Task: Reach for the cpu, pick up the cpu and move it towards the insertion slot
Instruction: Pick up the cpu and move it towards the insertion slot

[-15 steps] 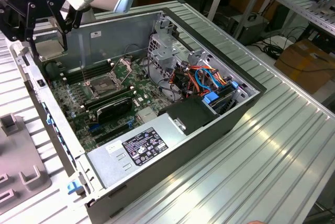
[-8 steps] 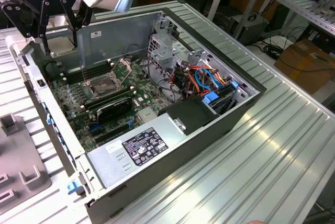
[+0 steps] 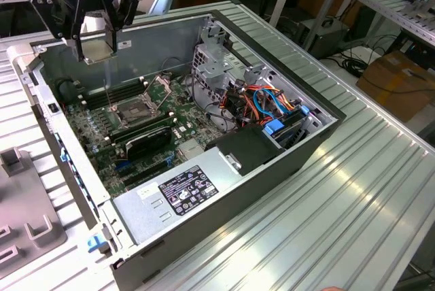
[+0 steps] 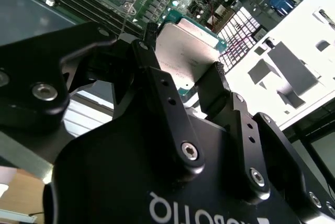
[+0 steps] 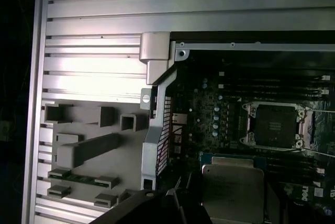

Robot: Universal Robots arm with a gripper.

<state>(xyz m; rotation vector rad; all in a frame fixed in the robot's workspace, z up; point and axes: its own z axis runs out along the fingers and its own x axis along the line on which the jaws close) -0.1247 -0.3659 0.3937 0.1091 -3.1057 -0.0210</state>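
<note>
The cpu (image 3: 103, 50) is a small pale square chip, and my gripper (image 3: 102, 45) is shut on it above the far corner of the open computer case, at the exterior view's left. In the second wrist view the black fingers (image 4: 157, 77) clamp two opposite edges of the cpu (image 4: 188, 43). The insertion slot (image 3: 132, 109), a silver-framed square socket with a dark centre, lies on the motherboard below the gripper and nearer the camera. In the first wrist view the cpu (image 5: 233, 187) hangs a short way from the insertion slot (image 5: 273, 125).
The case's rear wall (image 3: 156, 39) stands close behind the gripper. Long memory slots (image 3: 102, 97) flank the socket, and a black ribbed block (image 3: 146, 140) sits in front of it. A drive cage with coloured cables (image 3: 272, 104) fills the case's right. A grey fixture plate (image 3: 27, 230) lies left.
</note>
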